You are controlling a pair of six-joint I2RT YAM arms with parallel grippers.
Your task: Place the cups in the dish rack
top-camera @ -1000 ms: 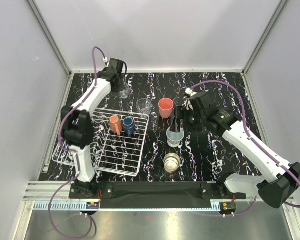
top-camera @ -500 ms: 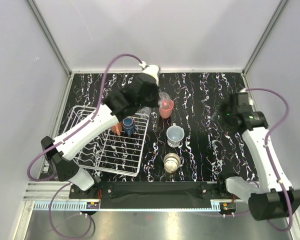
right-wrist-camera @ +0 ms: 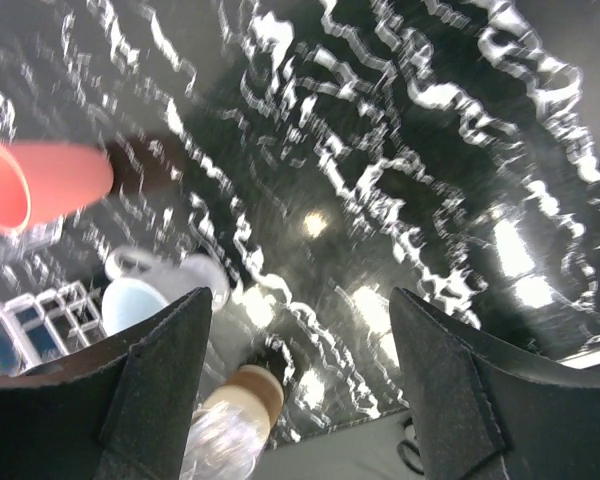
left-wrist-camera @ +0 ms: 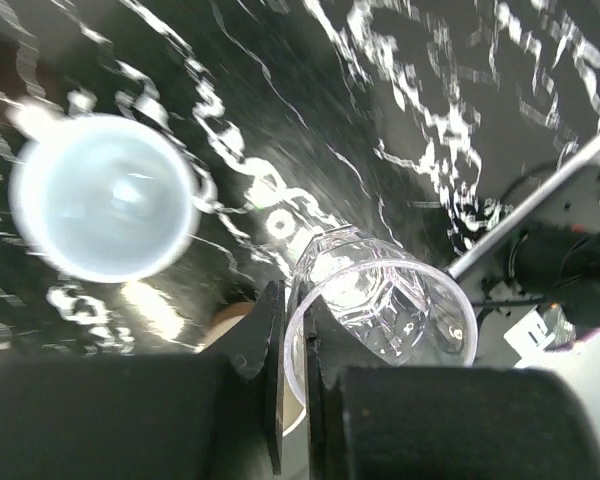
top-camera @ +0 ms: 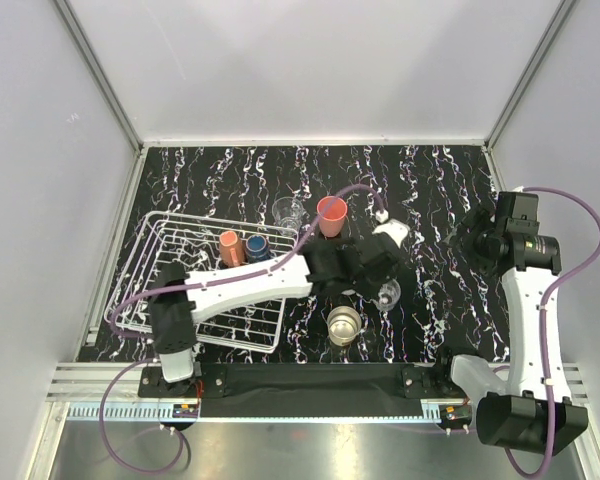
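left jaws: clamped on clear glass (left-wrist-camera: 380, 310) wall, rim pinched for carrying | glass: aloft right of dish rack (top-camera: 242, 308), not yet loaded | right jaws: spread wide, empty, parked far right of rack, likely clearing room

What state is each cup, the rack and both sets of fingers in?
Left fingers: shut on held glass.
Right fingers: open, empty.
Other glass: upright on table.
Red tumbler: upright on table.
Beige cup: upright on table.
Pale mug: upright on table.
Salmon mug: in rack.
Blue cup: in rack.
Rack: holding two cups.
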